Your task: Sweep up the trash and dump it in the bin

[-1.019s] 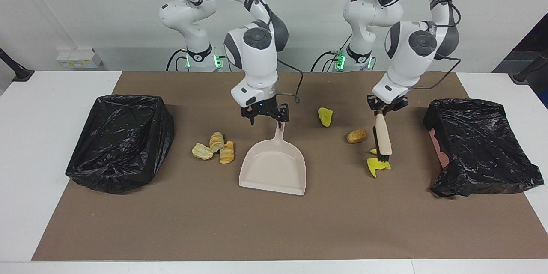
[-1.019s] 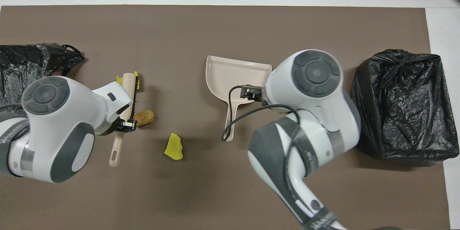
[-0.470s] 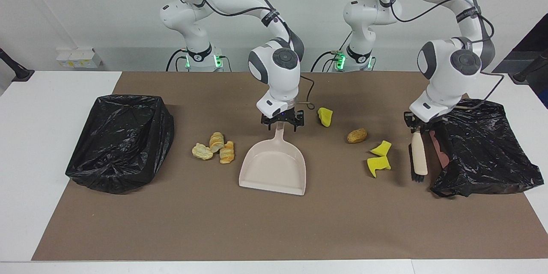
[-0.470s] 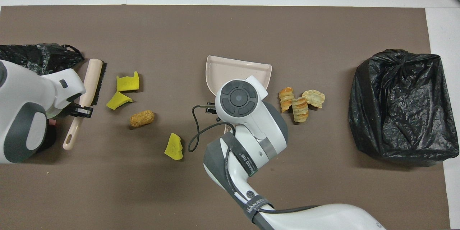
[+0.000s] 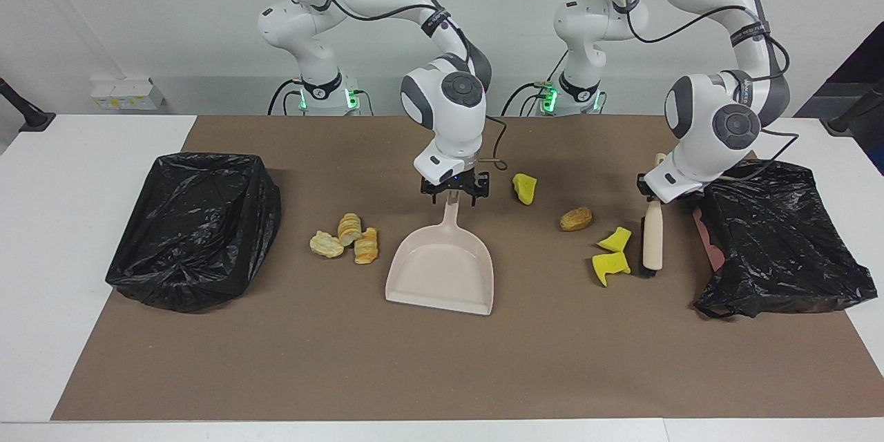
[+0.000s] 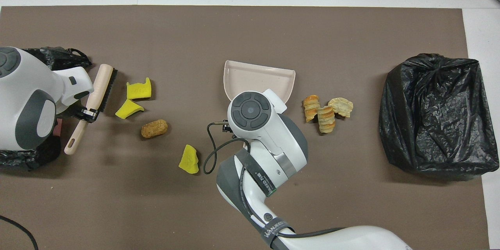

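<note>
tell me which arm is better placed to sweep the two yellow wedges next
Left. The left gripper holds the brush right beside the two yellow wedges, bristles toward them. The right gripper is open at the dustpan handle.

Tabletop [image 5: 442,373]: brown mat.
Dustpan [image 5: 442,276]: mid-tabletop, handle at open right claw [image 5: 454,195].
Brush [image 5: 652,238]: handle in left claw [image 5: 655,195], toward left arm's end.
Trash: three pastries [image 5: 345,238] beside dustpan; roll [image 5: 575,219]; three yellow wedges [image 5: 608,255].
Black-bagged bin [image 5: 197,228], second bin [image 5: 777,235]: one at each end edge.
</note>
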### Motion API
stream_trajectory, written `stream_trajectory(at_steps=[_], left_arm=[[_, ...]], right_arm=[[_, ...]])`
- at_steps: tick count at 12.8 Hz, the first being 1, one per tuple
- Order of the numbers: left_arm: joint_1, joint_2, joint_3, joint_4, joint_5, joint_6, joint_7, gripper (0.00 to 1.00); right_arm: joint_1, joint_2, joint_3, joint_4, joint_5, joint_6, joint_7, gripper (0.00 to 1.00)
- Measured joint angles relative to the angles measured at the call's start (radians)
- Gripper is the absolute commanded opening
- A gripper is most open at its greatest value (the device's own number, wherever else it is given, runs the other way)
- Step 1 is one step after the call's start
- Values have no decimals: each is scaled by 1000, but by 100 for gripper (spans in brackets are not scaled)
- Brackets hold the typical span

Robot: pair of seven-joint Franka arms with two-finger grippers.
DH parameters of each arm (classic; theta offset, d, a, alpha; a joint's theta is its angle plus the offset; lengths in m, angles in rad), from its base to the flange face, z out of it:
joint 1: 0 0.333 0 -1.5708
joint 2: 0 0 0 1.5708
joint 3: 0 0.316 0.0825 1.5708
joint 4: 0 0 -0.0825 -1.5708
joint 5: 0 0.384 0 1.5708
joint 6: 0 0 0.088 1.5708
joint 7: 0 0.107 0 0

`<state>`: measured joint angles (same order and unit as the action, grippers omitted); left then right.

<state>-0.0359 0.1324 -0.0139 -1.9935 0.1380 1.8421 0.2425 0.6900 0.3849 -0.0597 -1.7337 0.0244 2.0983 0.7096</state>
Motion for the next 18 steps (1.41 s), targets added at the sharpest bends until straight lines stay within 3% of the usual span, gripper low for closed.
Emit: stream_trajectory(at_steps=[1,2,4,5,11,15,18], left_arm=[[-3,-15,-3,-27,-7,-3,0,0],[-8,-33,-4,-61,-21,0,-1,0],[-22,-74,-5,-124,-45,20,-16,0],[-36,-89,-5,-147,-48,31,-45,0],[-205,-121,-10,-199,-154,62,-239,0],[-293,-123,-11,-209,-248,140,-385,0],[-294,-126,4,-181,-255,146,-394,0]], right_arm=[[0,-2,0,-14,0,10,0,74],[0,-6,0,-34,0,30,0,60],[0,-15,0,-58,0,44,0,9],[0,-19,0,-60,0,44,0,0],[-11,-37,0,-61,0,44,-26,0],[-90,-75,-2,-76,2,31,-519,0],[-180,-158,-3,-89,3,-110,-908,0]])
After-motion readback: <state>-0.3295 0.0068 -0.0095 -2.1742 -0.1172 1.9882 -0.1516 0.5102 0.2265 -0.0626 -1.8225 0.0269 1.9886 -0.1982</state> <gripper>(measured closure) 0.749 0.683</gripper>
